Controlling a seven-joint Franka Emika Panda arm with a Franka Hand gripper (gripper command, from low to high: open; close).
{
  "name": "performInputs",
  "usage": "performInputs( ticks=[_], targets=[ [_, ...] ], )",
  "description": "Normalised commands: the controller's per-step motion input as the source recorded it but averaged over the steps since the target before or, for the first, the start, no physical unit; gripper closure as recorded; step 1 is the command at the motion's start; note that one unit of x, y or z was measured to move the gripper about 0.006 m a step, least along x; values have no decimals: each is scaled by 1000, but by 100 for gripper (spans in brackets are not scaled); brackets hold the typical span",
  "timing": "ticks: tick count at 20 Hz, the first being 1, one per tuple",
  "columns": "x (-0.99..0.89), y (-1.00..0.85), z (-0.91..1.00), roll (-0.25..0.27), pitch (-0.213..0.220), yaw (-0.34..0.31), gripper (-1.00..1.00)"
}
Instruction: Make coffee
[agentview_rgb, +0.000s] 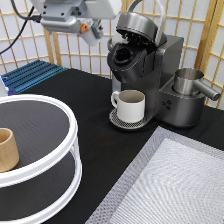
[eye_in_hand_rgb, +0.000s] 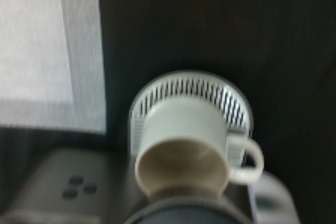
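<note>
Gripper (agentview_rgb: 92, 31) just left of brewer (agentview_rgb: 145, 65) – fingers indistinct, pod unseen

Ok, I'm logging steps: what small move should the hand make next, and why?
Probably shift toward the exterior view's right: the hand, seemingly gripping the coffee pod, hangs just left of the open brewer; the mug already sits below.

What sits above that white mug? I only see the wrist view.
Observer: A dark coffee machine. The white mug stands on its drip tray, below the brew head.
Operator: Is the machine closed?
Observer: No, its lid is raised and the pod chamber is open.
Operator: Where is the robot's hand?
Observer: The gripper hangs at the exterior view's top, just left of the lid, well above the mug.
</note>
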Motion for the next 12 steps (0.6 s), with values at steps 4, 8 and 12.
performInputs(
  ticks=[4,8,12],
  targets=[
    [326,343,64,146,119,-54,100],
    [330,215,-19,47,149,-87,100],
    [207,186,-59,20,128,-91,100]
  ],
)
